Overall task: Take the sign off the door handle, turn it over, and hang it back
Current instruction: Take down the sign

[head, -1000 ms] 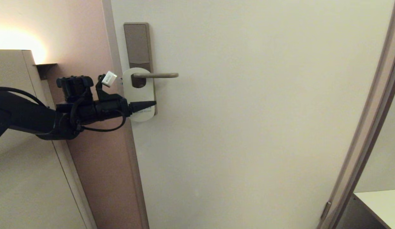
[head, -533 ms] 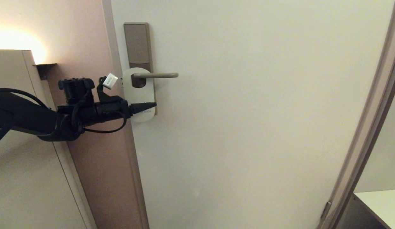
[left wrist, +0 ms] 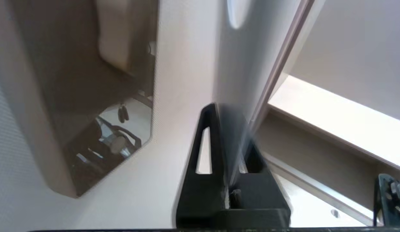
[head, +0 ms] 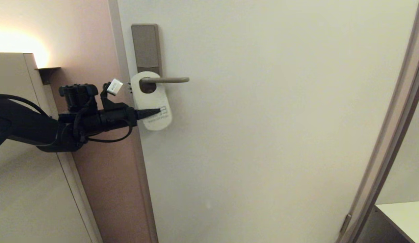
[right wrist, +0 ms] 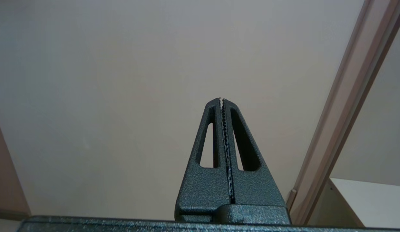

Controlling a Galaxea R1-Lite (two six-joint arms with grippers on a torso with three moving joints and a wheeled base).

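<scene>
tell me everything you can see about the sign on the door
The sign is a flat, white, rounded oblong that looks like card or plastic, with small grey lettering near its lower end. Its round hole is hooked over the handle, by the lock plate. It hangs tilted, lower end swung right. The left hand is shut on its lower part.
</scene>
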